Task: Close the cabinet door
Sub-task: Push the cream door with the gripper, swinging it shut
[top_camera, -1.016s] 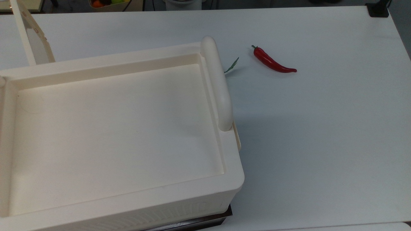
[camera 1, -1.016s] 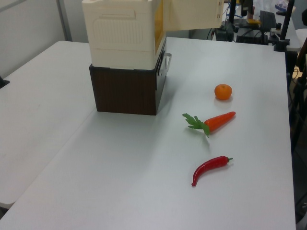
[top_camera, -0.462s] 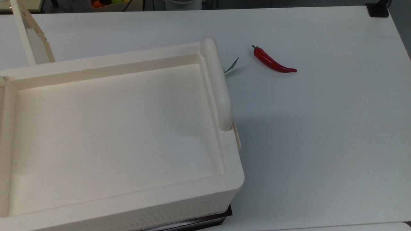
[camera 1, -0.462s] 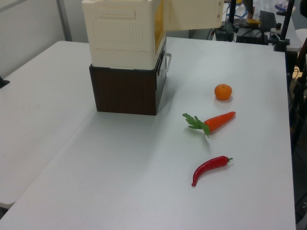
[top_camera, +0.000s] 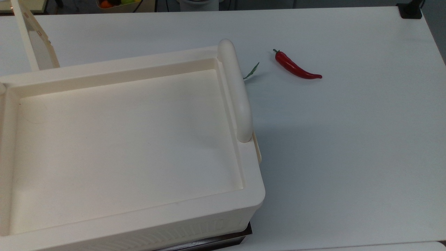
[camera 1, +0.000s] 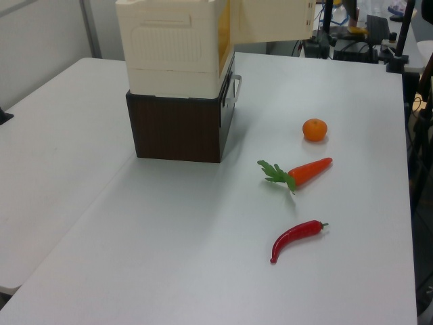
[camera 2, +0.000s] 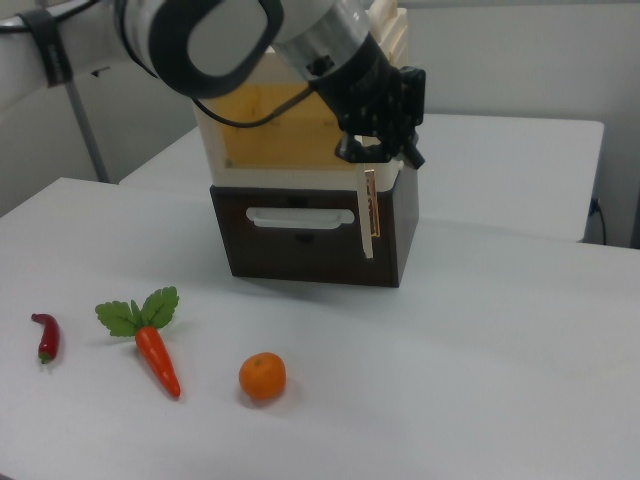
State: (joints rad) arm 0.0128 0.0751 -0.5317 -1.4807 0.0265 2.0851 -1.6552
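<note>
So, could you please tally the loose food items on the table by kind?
Chili pepper: 1
Carrot: 1
Orange: 1
Total: 3

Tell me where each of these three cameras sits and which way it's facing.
Top view: overhead, looking down on the cabinet top and chili.
Left view: raised at the table end, facing the cabinet's ribbed side, the cabinet door swung open.
Right view: low, facing the open front; arm and end effector at the door.
All views share the chili.
</note>
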